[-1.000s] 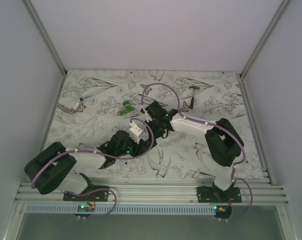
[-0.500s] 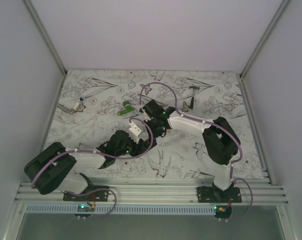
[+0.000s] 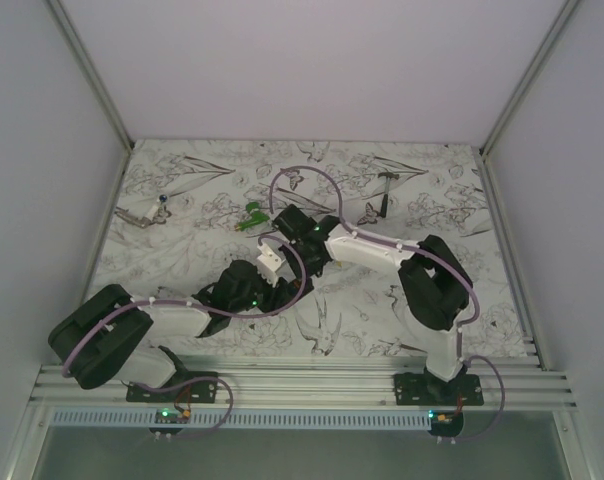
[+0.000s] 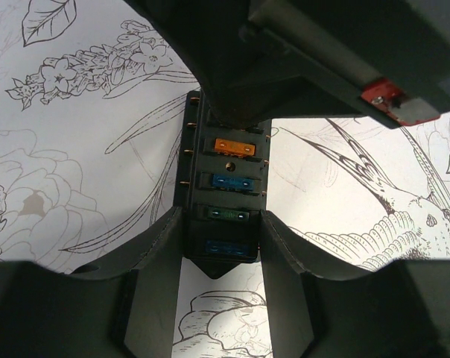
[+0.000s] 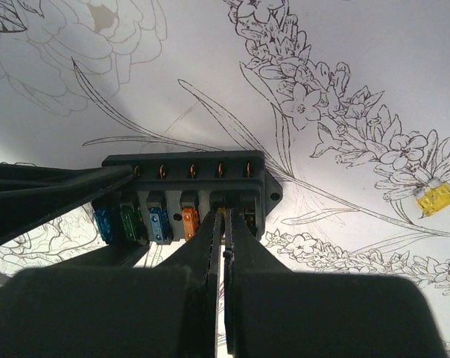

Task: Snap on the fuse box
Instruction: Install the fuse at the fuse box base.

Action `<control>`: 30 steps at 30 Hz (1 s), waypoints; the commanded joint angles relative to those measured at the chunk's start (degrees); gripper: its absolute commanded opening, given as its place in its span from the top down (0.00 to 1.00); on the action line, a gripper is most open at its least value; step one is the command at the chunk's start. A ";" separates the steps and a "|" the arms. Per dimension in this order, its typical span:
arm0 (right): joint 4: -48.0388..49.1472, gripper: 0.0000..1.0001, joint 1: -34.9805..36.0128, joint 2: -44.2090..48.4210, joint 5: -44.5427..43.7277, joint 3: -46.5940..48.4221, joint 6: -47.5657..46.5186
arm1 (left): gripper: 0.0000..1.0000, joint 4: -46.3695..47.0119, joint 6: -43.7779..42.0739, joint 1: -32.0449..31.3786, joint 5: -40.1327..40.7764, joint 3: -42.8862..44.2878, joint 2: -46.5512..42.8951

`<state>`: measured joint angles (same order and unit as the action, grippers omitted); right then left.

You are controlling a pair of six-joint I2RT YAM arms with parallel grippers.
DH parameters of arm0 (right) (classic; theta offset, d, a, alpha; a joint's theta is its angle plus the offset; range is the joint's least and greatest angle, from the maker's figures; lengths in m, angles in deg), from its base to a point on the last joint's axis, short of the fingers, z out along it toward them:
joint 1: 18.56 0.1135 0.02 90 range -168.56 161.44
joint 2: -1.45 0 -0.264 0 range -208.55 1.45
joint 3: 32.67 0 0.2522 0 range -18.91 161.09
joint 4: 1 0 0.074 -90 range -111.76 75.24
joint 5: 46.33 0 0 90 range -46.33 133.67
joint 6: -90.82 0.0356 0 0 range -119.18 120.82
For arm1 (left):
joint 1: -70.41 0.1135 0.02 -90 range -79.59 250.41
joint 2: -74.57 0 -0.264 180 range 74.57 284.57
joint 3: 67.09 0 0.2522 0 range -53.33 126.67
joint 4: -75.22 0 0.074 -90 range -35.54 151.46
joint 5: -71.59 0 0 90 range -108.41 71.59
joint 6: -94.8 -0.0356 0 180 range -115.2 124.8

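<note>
Fuse box [image 4: 225,160] mid-surface [image 4: 76,186], left pincer [image 4: 221,231] clamped half-wide on its long sides, right pincer [image 5: 225,224] closed tight, tips at the end slot beside the orange fuse [image 5: 190,221].

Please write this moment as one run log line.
left tool: shut on fuse box | right tool: shut, tips at the box's end | yellow fuse: loose on table

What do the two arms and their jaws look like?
Both the left arm and right arm have white links between bulky black joints, a lilac cable clipped along each, and small green lights. The jaws are dark, flat and tapering.
</note>
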<state>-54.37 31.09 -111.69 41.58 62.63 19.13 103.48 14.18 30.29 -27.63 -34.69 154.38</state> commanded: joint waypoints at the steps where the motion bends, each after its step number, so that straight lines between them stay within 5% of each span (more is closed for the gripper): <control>1: -19.14 1.00 -1.65 -15.43 -20.26 -13.34 -2.96 | 0.77 -7.31 1.12 0.75 -1.62 -2.39 -0.45; 7: -20.19 1.00 -0.17 -23.67 -23.13 -0.27 -4.60 | 0.78 -7.31 1.02 0.68 -2.37 -2.37 -0.62; 10: -20.71 1.00 0.67 -24.33 -22.60 -4.13 -4.01 | 0.78 -7.26 1.04 0.72 -2.56 -2.37 -0.80; 16: -20.20 1.00 2.86 -19.30 -17.63 -14.89 -2.43 | 0.79 -7.30 0.94 0.74 -2.58 -2.64 -1.55; 23: -17.26 1.00 3.00 -12.59 -10.33 -2.19 -3.37 | 0.78 -7.39 0.71 0.68 -4.10 -3.11 -3.14; 30: -14.84 0.96 3.00 -4.51 -6.48 0.72 -1.25 | 0.74 -7.56 0.39 0.45 -4.55 -3.93 -5.64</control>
<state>-59.42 35.26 -113.09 37.73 67.33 17.84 101.36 14.01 30.67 -29.77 -36.70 150.38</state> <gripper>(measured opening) 0.037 0.437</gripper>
